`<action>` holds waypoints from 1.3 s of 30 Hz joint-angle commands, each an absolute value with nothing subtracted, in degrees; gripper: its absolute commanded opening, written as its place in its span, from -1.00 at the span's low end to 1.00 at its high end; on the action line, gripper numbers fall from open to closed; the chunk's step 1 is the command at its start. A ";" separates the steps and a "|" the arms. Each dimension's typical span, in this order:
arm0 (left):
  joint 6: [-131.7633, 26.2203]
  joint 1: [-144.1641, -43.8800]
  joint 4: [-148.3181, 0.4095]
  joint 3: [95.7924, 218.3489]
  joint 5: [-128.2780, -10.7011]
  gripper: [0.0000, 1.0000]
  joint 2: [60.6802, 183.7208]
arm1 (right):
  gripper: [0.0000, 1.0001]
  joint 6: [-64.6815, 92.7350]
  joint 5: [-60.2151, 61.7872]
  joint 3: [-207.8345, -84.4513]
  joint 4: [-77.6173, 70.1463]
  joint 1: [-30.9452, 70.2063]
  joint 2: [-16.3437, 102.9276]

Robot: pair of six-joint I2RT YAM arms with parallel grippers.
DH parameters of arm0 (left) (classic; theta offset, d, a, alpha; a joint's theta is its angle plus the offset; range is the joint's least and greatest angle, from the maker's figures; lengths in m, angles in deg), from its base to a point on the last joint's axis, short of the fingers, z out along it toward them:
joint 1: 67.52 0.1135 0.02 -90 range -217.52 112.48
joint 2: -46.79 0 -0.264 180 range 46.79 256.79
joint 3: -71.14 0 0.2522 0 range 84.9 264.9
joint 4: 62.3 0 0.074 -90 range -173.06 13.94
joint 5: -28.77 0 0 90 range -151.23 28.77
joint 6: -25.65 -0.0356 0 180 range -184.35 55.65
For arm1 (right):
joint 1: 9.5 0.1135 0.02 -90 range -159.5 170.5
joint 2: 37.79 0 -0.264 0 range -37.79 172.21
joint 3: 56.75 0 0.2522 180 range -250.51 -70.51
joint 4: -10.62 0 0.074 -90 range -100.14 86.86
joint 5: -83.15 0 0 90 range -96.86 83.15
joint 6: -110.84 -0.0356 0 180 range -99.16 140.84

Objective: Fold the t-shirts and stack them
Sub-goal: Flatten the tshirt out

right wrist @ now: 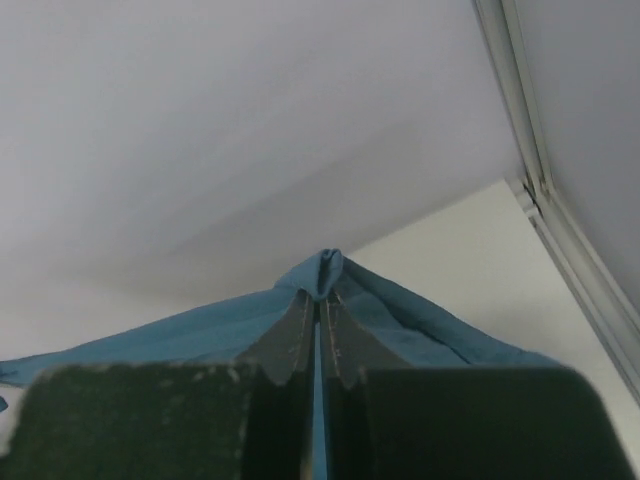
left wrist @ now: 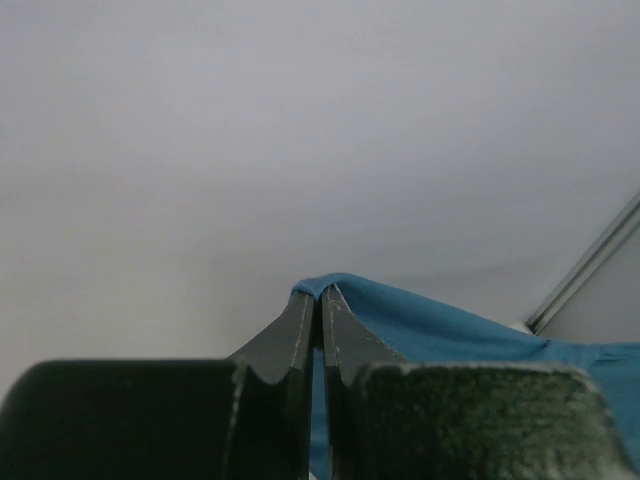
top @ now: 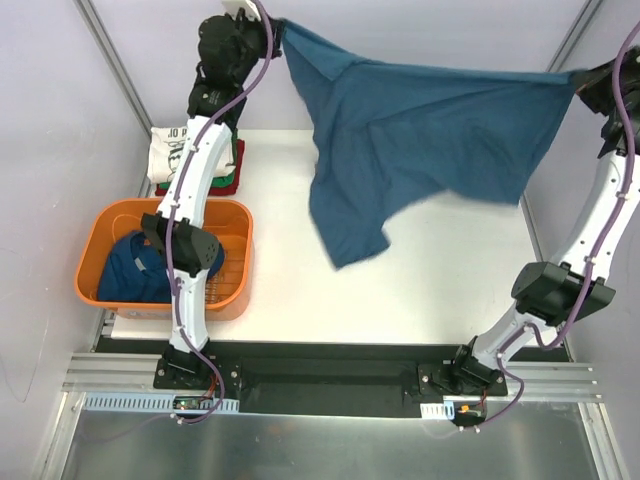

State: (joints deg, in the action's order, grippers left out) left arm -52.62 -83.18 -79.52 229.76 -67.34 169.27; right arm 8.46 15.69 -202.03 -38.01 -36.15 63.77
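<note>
one t-shirt's (top: 420, 140) top edge spans left fingers (left wrist: 298, 345) to right fingers (right wrist: 292, 335)

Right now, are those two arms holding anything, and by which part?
Yes, one blue t-shirt hangs stretched between them. The left gripper pinches one top corner of the cloth, the right gripper the other, both shut tight.

A robotics lab cell: plain white walls (top: 50, 100), aluminium rail (top: 560, 375), white table (top: 440, 290).

Pale walls (top: 60, 120), white table (top: 440, 280).
</note>
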 commanded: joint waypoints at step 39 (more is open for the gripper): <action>-34.55 -103.03 -89.77 137.62 -78.36 0.99 112.00 | 0.78 19.08 -10.29 -134.40 -48.49 -28.51 39.38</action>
